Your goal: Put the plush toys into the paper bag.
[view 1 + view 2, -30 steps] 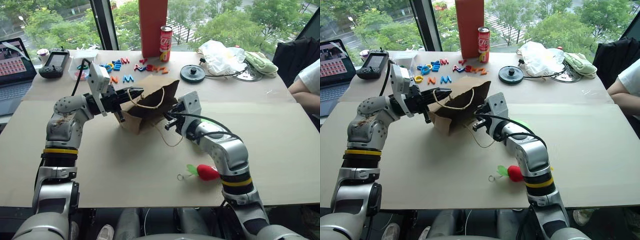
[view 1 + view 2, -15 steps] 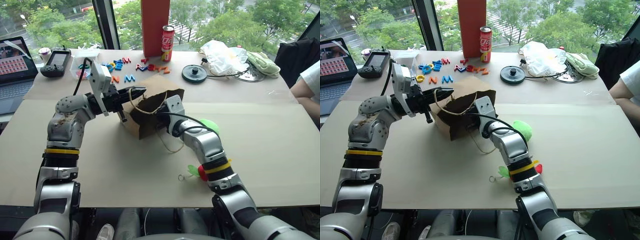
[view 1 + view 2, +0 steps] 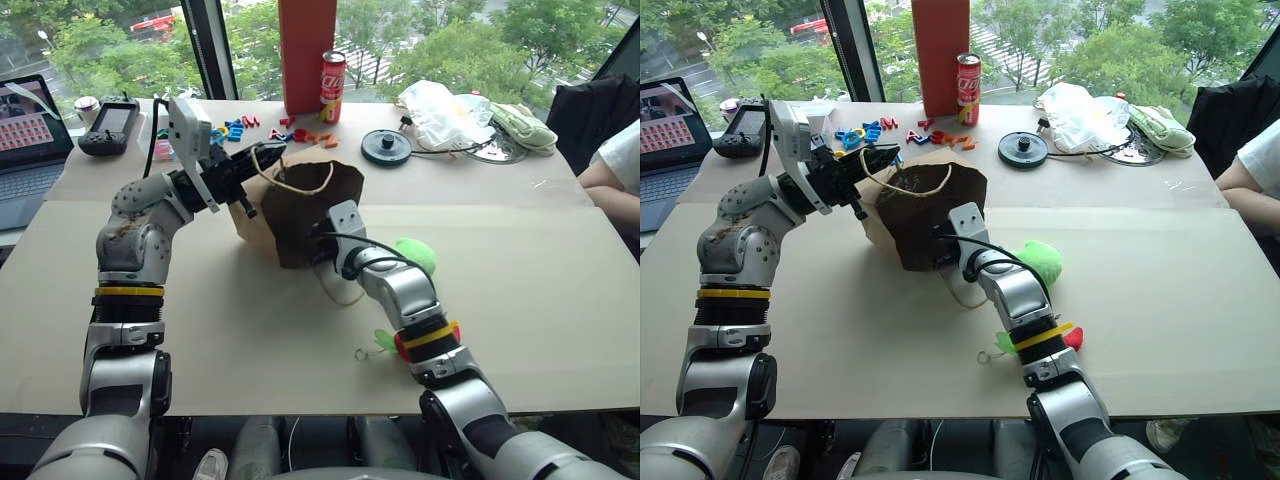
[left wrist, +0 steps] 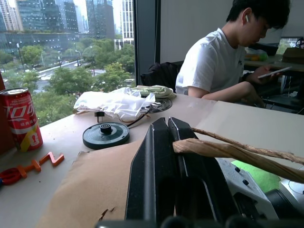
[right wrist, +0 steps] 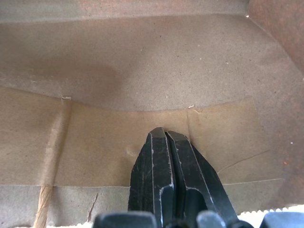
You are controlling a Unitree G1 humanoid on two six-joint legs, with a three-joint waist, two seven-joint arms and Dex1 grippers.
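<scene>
Right claw inside paper bag

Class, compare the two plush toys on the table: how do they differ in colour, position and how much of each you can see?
The light green plush toy is pale green and sits nearer the paper bag; the red plush toy is red and lies nearer the table's front edge. The green one shows more; the red one is largely hidden by the right arm. Both lie outside the bag.
</scene>
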